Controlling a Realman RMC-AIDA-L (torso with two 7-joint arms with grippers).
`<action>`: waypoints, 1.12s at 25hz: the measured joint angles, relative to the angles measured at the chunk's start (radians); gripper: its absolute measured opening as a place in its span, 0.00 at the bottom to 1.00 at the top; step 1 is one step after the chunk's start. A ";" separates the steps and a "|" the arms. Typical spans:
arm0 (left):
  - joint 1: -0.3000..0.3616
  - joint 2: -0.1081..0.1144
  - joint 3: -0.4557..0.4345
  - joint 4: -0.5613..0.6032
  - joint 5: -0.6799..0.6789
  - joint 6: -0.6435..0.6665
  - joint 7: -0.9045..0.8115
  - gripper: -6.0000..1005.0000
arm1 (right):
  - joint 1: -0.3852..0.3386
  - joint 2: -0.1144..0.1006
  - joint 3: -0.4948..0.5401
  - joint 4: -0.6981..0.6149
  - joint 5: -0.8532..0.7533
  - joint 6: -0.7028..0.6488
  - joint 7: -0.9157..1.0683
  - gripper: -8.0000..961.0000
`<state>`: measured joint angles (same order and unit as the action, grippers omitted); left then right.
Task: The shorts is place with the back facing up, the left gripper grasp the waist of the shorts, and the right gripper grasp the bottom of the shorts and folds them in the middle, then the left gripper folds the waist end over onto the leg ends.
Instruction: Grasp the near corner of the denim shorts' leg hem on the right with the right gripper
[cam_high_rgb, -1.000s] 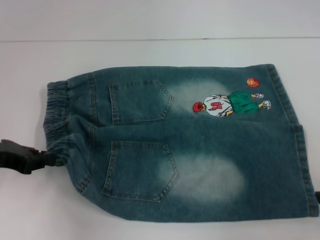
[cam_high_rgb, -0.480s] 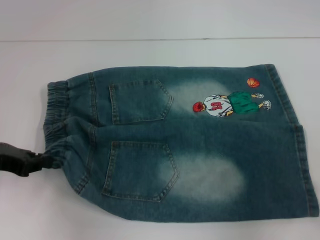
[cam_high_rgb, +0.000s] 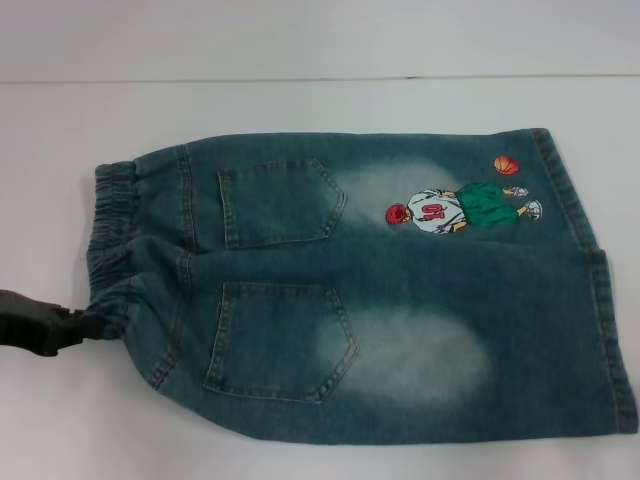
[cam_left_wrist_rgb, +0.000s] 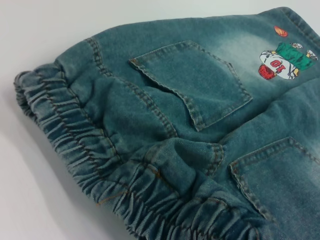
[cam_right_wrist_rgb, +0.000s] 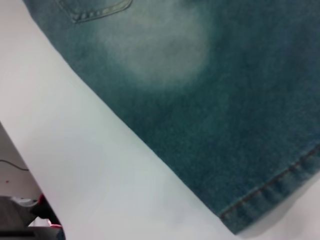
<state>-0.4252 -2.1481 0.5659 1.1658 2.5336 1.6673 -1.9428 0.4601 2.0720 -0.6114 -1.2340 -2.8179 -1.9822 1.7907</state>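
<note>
The shorts lie flat on the white table, back up, with both patch pockets showing. Their ruffled waist points left and the straight bottom hem points right. My left gripper reaches in from the left edge and is shut on the near corner of the waist, where the band bunches to a point. The left wrist view shows the gathered waist close up, with no fingers in it. In the right wrist view I see the near hem corner of the shorts. The right gripper is out of view.
The embroidered basketball player and orange ball sit near the far leg end. White table surrounds the shorts, and its edge appears in the right wrist view, with floor clutter beyond it.
My left gripper has shifted slightly left and toward the near edge, tugging the waist corner with it. A dark sliver at the right edge by the hem is gone.
</note>
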 joint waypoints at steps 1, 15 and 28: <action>0.000 0.000 0.000 0.000 0.000 0.000 0.000 0.08 | 0.002 0.000 -0.005 0.007 -0.002 0.001 0.004 0.94; -0.006 -0.004 0.000 0.000 -0.003 0.000 -0.004 0.08 | 0.050 -0.005 -0.048 0.141 -0.041 0.079 0.067 0.77; -0.005 -0.004 0.000 0.000 -0.003 -0.002 0.000 0.08 | 0.055 0.002 -0.048 0.166 -0.039 0.105 0.060 0.76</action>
<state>-0.4304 -2.1522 0.5659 1.1658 2.5310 1.6650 -1.9428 0.5153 2.0736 -0.6589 -1.0681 -2.8567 -1.8771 1.8506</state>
